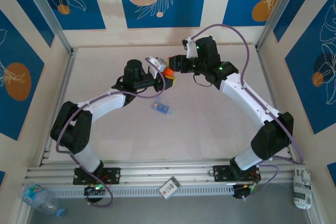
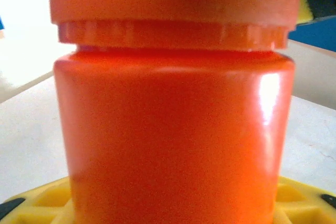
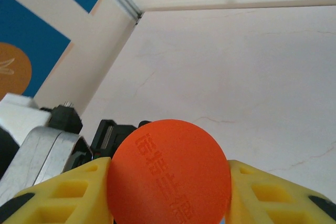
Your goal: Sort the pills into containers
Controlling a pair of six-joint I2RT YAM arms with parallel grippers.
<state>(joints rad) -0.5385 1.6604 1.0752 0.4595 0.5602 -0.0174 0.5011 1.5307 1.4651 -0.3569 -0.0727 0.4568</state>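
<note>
- Bottle [image 1: 167,71] held off the counter [image 1: 210,124], upper centre of the top view, between the two arms.
- Left gripper [image 1: 163,77] pinches the bottle's body; in the left wrist view the body sits upright between two yellow fingers.
- Right gripper [image 1: 173,65] is pressed onto the cap [image 3: 169,174], with a yellow finger [image 3: 262,195] touching each side.
- Step in hand, as judged: unscrewing the cap.
- Do it well: hold the body firmly with the left and turn only the right wrist, in line with the bottle's axis.
- Lift the cap straight off once it is free. Keep the bottle upright, as a tilt could spill pills.
- Box [image 1: 161,107] lies on the counter just below the bottle, centre frame. Its compartments are too small to read.
- Risk: the round cap slipping in the pads, so regrip rather than force it.
</note>
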